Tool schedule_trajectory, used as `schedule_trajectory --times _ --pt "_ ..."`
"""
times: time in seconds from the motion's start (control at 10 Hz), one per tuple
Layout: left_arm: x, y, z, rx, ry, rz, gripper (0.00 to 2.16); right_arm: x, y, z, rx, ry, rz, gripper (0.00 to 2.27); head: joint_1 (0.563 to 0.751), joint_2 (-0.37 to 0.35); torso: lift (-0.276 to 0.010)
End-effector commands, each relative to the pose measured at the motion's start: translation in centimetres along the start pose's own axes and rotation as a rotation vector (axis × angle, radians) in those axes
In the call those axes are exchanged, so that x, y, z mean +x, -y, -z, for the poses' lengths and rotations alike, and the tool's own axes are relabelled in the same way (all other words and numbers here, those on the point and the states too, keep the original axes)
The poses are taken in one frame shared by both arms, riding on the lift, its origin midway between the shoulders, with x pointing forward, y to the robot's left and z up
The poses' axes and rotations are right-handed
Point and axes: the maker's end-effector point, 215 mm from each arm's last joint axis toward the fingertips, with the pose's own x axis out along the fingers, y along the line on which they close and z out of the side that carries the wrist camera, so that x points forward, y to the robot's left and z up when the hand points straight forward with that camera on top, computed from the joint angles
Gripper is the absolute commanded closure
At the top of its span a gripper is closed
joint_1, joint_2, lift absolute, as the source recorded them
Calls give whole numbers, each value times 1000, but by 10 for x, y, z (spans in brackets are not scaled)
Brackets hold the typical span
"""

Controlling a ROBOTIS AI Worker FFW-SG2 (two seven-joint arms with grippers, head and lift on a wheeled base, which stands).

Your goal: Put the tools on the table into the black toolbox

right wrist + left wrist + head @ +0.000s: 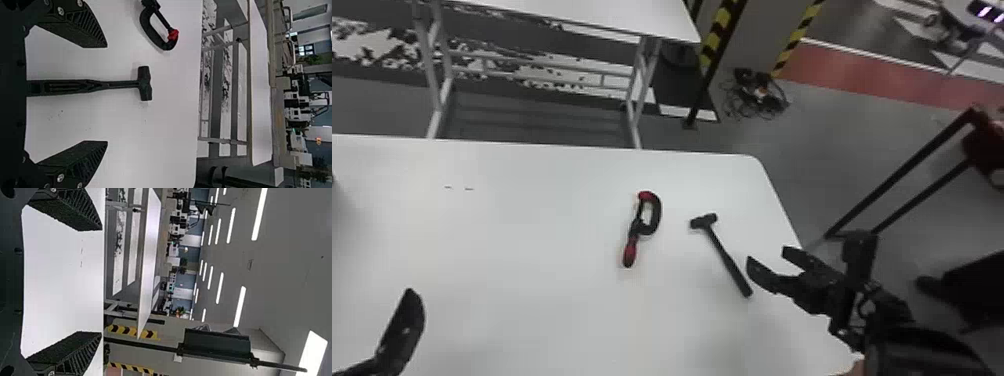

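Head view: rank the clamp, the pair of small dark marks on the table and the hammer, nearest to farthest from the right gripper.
1. Hammer: just left of the right gripper, handle end toward it.
2. Clamp: left of the hammer.
3. Dark marks: well left of the clamp.

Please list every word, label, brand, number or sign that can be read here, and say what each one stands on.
There are none: no word, label, brand, number or written sign can be read.
Hammer: no legible lettering.
C-clamp: no legible lettering.
White table: two short dark marks toward the far left, which form no readable text.
Striped post: yellow and black bands, with no readable words.
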Motion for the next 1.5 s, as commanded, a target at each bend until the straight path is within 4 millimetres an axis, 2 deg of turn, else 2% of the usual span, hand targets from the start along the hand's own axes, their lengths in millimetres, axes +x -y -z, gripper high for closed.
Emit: schedule_trajectory --times 0.0,0.3,0.5,0.7,0.9,1.1,1.4 --pt "-1 0 1 1 -4 1 36 10 -5 1 5 -49 -21 144 695 -350 -75" --pt "-1 3 3 2 -10 10 36 35 -20 7 -3 -183 -38 144 695 -322 -75" --pt "-1 1 6 8 -19 14 36 40 -23 15 3 -265 -34 144 695 -306 -75" --pt "0 0 6 9 -22 23 36 36 -14 22 40 -325 -1 144 695 -302 -75" --pt "0 -1 6 12 -23 31 39 29 -2 21 77 -369 26 144 695 -317 -75" --pt "0 3 5 11 -21 40 46 24 6 17 76 -383 33 144 695 -329 -75" --pt "3 9 6 9 -23 58 56 18 17 25 71 -414 48 144 695 -350 -75"
